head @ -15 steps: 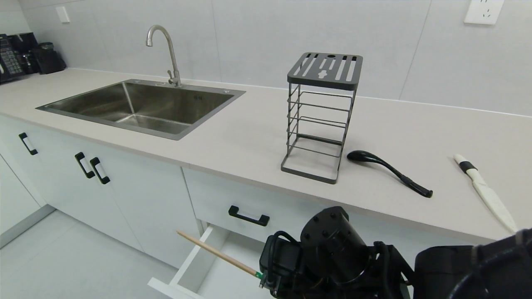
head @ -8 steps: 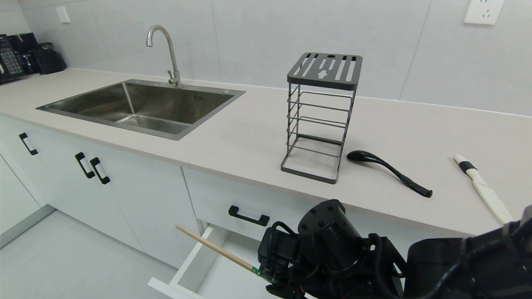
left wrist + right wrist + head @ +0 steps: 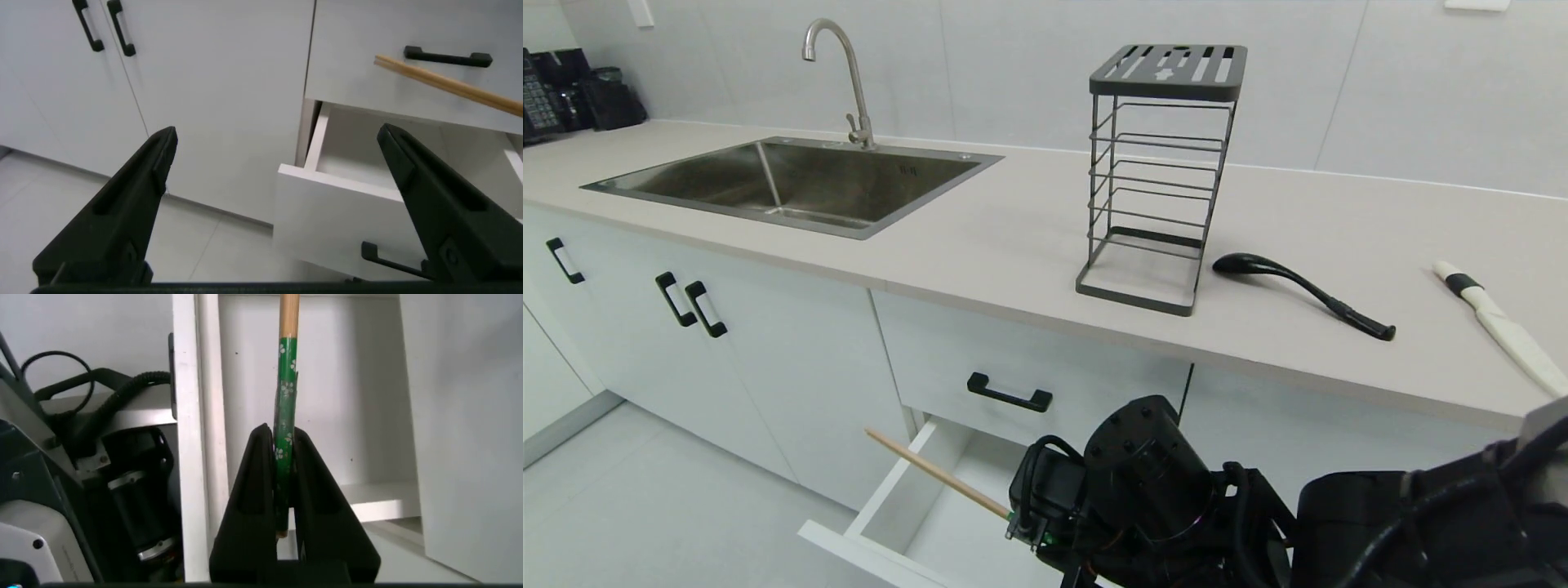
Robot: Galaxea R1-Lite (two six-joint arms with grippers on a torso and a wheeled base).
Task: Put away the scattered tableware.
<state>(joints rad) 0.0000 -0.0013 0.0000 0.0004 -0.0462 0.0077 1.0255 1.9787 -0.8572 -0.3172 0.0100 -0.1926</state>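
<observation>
Right wrist view has the right gripper (image 3: 282, 457) clamped on a wooden chopstick with a green patterned end (image 3: 284, 367), pointing toward ten o'clock in the head view, seemingly over the open white drawer (image 3: 849, 543). The left gripper (image 3: 278, 204) hangs spread apart. At two o'clock, a black ladle (image 3: 1298, 286) and a white knife (image 3: 1503, 327) lie on the beige counter (image 3: 1013, 245).

One wooden chopstick with green patterned end (image 3: 938, 474). One black long-handled spoon (image 3: 1245, 264). One white knife with black band (image 3: 1503, 330). One dark grey wire rack (image 3: 1168, 73). One steel sink (image 3: 866, 175). One open white drawer (image 3: 894, 488).
</observation>
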